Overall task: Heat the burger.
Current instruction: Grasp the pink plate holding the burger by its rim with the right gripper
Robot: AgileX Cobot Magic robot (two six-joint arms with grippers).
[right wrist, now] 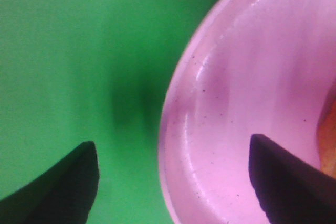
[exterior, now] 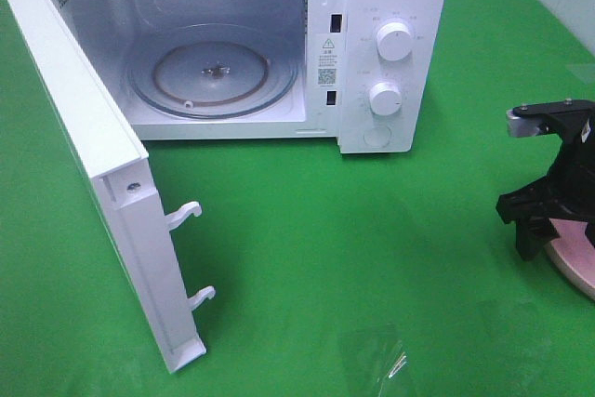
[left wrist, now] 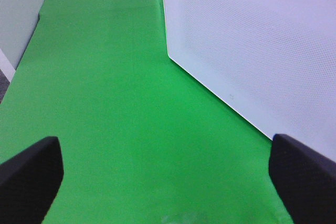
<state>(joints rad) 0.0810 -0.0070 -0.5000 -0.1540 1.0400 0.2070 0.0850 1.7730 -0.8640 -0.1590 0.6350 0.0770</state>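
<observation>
On the green bench (exterior: 372, 230), the white microwave (exterior: 400, 6) stood door-open at the far edge. The round pink plate (exterior: 572, 267) lay at the right edge. The nearer right claw (right wrist: 172, 148), released, straddled its rim, with the small brown-bunned burger (right wrist: 329, 129) just inward on the plate. The left claw (left wrist: 164, 145) gaped empty.

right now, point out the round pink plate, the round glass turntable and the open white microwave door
round pink plate (right wrist: 236, 77): right wrist view, bare inner surface
round glass turntable (exterior: 212, 76): exterior high view, near its centre hub
open white microwave door (exterior: 121, 192): exterior high view, inner side above the latch hooks
</observation>
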